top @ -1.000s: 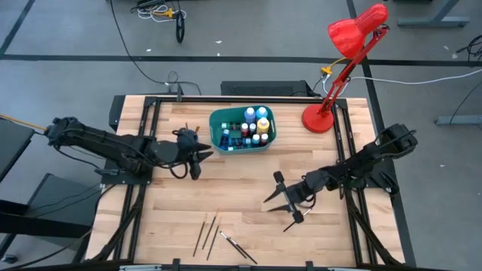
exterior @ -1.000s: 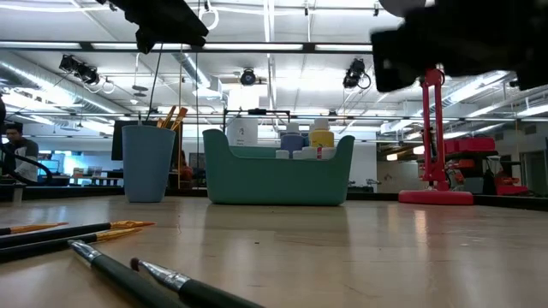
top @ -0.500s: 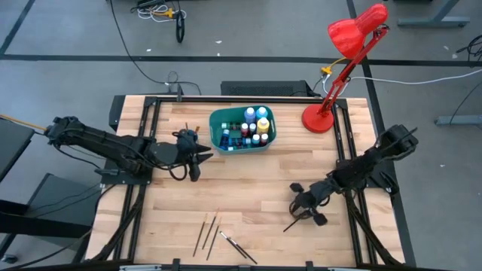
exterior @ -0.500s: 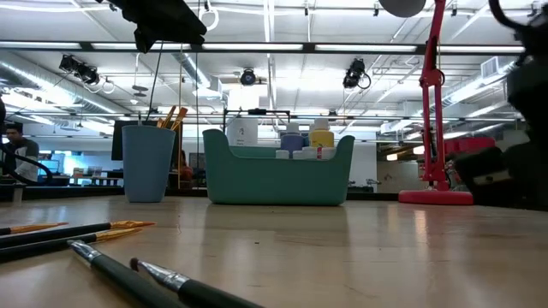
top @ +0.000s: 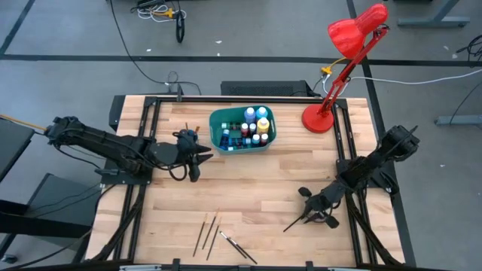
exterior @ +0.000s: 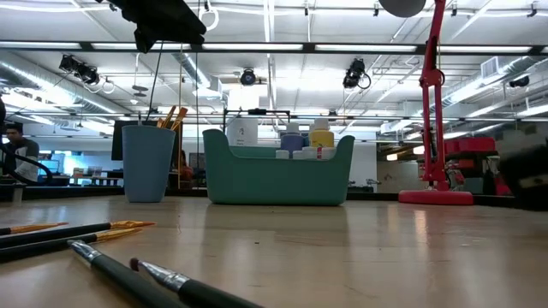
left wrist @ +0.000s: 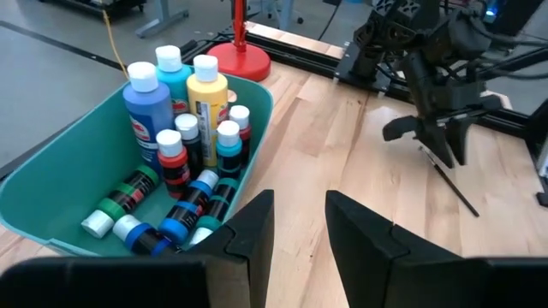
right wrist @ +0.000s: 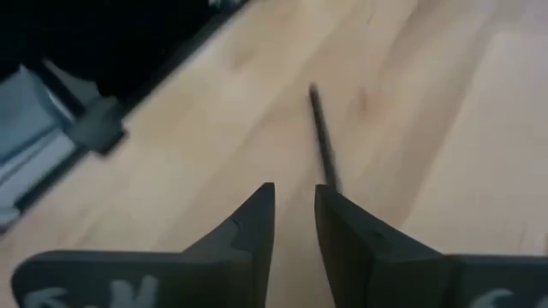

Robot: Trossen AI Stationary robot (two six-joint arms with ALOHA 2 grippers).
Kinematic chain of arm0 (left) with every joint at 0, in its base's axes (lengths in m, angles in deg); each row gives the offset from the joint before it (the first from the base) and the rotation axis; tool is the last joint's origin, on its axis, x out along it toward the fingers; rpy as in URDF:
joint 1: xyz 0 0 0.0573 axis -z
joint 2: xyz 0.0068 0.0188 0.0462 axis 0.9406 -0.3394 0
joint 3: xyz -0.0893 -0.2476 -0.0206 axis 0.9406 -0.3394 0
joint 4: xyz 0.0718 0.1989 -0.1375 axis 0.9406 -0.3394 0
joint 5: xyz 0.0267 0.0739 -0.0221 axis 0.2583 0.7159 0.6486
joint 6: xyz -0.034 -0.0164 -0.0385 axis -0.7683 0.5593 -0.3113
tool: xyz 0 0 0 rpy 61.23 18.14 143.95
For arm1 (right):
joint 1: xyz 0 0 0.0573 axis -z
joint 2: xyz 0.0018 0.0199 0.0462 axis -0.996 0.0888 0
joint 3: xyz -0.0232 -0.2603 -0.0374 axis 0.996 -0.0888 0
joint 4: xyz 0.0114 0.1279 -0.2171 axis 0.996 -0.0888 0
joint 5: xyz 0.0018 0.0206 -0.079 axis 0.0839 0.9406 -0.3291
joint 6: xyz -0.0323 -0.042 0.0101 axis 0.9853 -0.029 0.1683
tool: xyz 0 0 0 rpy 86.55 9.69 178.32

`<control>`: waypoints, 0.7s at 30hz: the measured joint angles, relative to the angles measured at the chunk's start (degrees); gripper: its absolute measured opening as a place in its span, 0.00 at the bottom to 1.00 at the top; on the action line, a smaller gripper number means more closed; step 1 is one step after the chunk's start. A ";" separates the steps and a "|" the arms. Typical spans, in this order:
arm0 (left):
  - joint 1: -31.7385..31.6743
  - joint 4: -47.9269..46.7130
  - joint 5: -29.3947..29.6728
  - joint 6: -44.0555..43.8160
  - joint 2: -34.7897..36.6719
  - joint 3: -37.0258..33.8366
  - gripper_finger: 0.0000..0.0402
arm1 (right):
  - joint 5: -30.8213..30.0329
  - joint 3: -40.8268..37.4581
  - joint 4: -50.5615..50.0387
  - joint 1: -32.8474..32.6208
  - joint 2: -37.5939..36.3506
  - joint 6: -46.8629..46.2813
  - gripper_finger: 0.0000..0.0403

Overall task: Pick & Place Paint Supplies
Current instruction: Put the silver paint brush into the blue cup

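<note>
The right arm's dark two-finger gripper (top: 315, 211) now sits nearer the table's right front, over a thin dark-handled paintbrush (top: 295, 221); its fingers are narrower than before.

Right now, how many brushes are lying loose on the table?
6 brushes: five clustered near the table's front edge, one beside the right gripper. More stand in the blue cup; their count is unclear.

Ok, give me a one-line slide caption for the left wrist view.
Left claw hovers beside the teal bin of paint bottles while the right claw works a brush across the table.
</note>
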 joint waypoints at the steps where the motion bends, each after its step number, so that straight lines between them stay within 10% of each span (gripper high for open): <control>1: 0.00 0.00 -0.37 0.01 0.00 0.00 0.29 | -0.43 -0.01 -1.49 -0.64 0.02 -0.81 0.21; 9: 0.00 0.00 -2.33 0.00 0.00 0.00 0.29 | -5.86 0.10 -5.48 -3.03 -0.12 -4.59 0.20; 15: 0.00 0.04 -2.31 0.04 0.00 0.00 0.29 | -4.10 0.04 0.84 -3.44 0.04 14.34 0.20; 21: 0.00 0.13 -2.24 0.17 0.00 0.00 0.29 | -19.89 -0.03 -0.59 -2.75 0.06 22.89 0.20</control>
